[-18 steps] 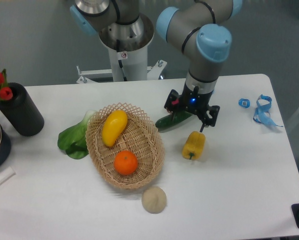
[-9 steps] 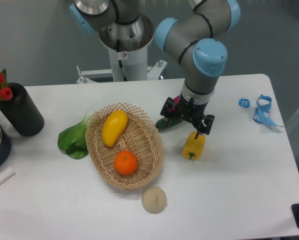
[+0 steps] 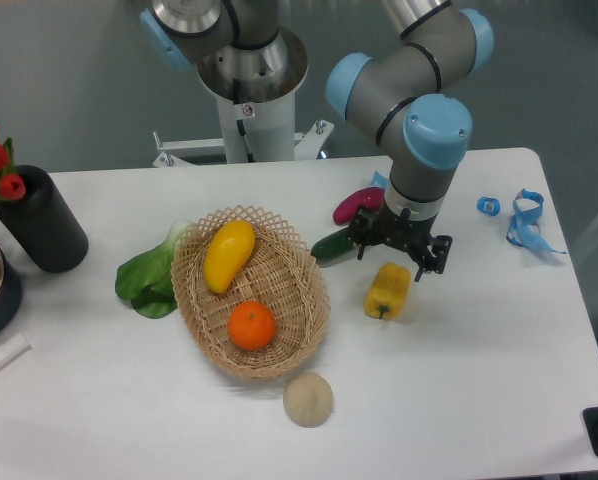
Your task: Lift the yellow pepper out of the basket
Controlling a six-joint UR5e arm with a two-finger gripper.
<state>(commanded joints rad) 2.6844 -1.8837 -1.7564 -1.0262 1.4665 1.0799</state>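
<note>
White tabletop fills my view, with the arm's base column rising behind it. From here I see the yellow pepper [image 3: 388,289] lying on the bare table, outside the basket [image 3: 309,300] and just to its right. My gripper [image 3: 399,246] hangs directly above the pepper's upper end, holding nothing; I cannot tell from this angle how far apart its fingers stand. Inside the basket lie an elongated yellow fruit [image 3: 227,253] and an orange [image 3: 251,325]. A green cucumber [image 3: 332,246] and a magenta item [image 3: 358,205] sit behind the gripper. Leafy greens [image 3: 149,280] lie left of the basket, a beige round item [image 3: 308,399] in front of it.
</note>
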